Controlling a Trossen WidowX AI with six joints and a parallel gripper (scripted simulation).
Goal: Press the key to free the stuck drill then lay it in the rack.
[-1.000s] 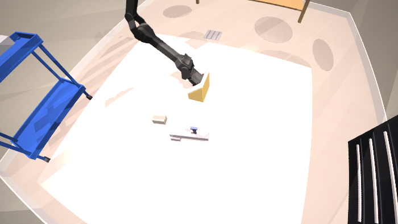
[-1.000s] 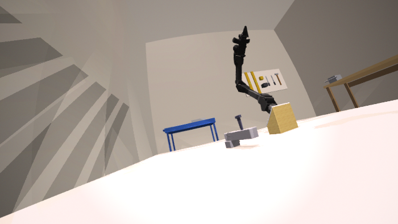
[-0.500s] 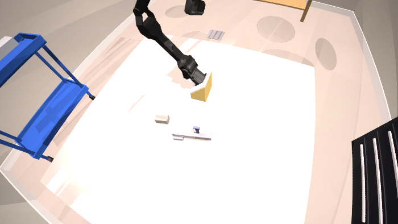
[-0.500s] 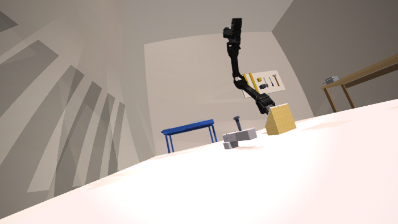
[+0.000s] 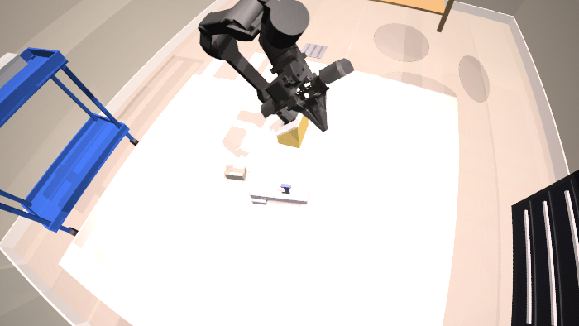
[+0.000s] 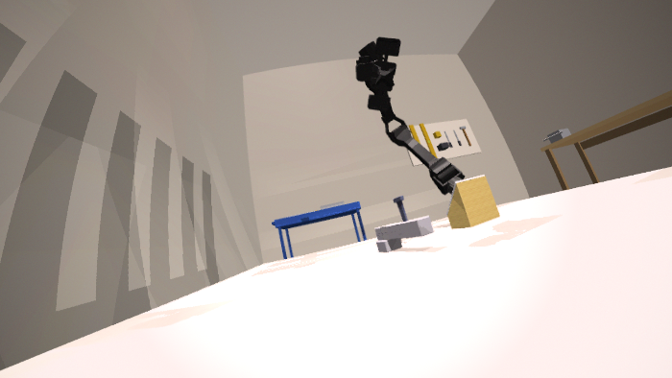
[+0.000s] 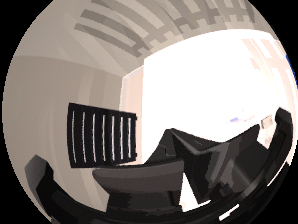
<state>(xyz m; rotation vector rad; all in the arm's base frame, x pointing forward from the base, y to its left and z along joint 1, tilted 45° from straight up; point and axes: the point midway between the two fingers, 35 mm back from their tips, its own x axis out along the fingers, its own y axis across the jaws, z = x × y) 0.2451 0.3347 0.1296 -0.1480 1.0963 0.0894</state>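
A dark blue T-shaped piece, seemingly the drill (image 5: 285, 186) (image 6: 398, 199), stands upright in a long pale grey block (image 5: 294, 198) (image 6: 408, 228). A small grey piece, perhaps the key (image 5: 259, 202) (image 6: 389, 245), sits low at the block's left end. A small beige notched block (image 5: 235, 174) (image 7: 266, 121) lies to the left and may be the rack; I cannot tell. My gripper (image 5: 324, 129) (image 6: 387, 72) (image 7: 169, 132) is shut and empty, high in the air and well away from the drill. The drill's lower end is hidden in the block.
A yellow wooden wedge (image 5: 303, 134) (image 6: 480, 201) stands at the arm's base. Farther off are a blue cart (image 5: 78, 165) (image 6: 317, 216), a black slatted unit (image 5: 538, 265) (image 7: 90, 135) and a wooden table (image 5: 422, 5) (image 6: 619, 126).
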